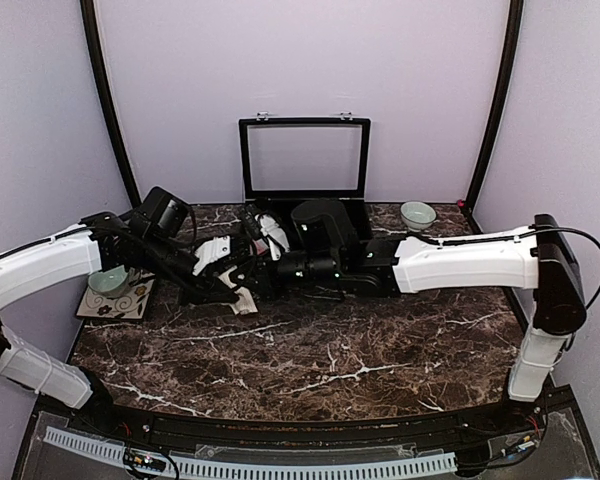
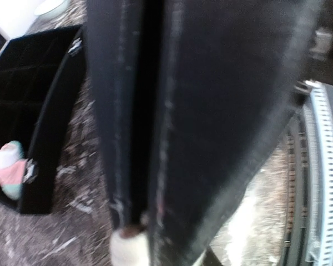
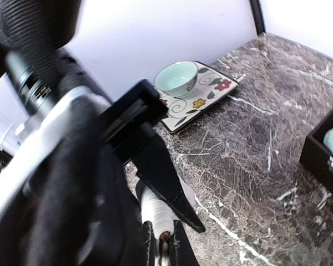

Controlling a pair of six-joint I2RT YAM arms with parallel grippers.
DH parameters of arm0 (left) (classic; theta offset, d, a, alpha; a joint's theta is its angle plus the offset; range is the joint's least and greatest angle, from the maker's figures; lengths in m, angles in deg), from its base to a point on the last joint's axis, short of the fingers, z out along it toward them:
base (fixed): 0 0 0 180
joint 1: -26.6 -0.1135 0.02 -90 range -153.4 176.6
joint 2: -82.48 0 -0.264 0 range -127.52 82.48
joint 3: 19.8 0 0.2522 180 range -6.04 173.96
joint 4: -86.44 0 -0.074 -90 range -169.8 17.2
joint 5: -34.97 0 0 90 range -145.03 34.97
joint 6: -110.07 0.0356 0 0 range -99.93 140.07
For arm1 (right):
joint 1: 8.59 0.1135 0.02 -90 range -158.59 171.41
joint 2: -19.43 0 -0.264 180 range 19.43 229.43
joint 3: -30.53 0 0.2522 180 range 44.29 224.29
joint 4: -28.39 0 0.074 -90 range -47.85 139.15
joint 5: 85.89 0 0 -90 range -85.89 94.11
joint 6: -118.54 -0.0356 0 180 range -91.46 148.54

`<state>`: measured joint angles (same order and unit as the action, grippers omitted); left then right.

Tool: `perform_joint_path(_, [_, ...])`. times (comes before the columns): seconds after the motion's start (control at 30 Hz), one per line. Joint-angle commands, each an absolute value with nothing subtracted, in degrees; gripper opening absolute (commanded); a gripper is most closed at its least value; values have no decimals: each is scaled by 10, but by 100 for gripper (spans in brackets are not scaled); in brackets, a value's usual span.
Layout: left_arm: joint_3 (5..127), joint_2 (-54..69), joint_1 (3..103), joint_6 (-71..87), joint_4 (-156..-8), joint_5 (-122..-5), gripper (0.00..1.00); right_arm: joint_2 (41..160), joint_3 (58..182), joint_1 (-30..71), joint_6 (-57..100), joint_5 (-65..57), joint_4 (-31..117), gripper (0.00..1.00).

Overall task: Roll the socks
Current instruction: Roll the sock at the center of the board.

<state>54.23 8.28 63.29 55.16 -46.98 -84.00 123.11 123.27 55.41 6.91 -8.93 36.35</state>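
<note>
Right wrist view shows the right gripper (image 3: pixel 164 244) with its fingertips pressed together on the near end of the cream sock (image 3: pixel 155 210), which looks already bunched into a short roll with a bit of brown showing at the pinch. That sock is held up in the air just in front of the black case (image 1: pixel 305 122), toward its left corner. The pink sock (image 2: pixel 10 169) sits inside the case.

The left gripper (image 1: pixel 232 288) is right beside the roll, one finger slanting down past it. Its own view is dark blur, but its jaws are a little open, though I cannot tell whether they are moving.

The step in hand looks like finishing the cream roll. Next, the roll likely needs tucking or steadying by the left side, so it does not spring loose when it is carried toward the case.
</note>
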Motion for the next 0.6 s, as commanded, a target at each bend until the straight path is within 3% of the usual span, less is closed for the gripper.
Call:
perform_joint_path(0.0, [525,100,642,565,-525,-711,24,1262,1277,558,-21,-54,338,0])
perform_joint_path(0.17, [518,100,646,562,-550,-654,21,1280,1293,561,-75,-53,335,0])
perform_joint_path(0.2, [516,98,647,561,-552,-651,18,1281,1293,561,-76,-50,334,0])
perform_joint_path(0.27, [515,97,647,561,-552,-647,2,1280,1292,561,-78,-42,336,0])
perform_joint_path(0.37, [520,97,647,561,-532,-689,0,1273,1282,560,-66,-39,337,0])
perform_joint_path(0.4, [525,95,647,559,-520,-714,0,1268,1274,560,-50,-45,332,7])
perform_joint_path(0.53, [548,82,646,540,-478,-816,0,1221,1199,560,44,-85,262,51])
perform_joint_path(0.57, [555,79,644,537,-467,-845,0,1209,1180,560,70,-96,245,54])
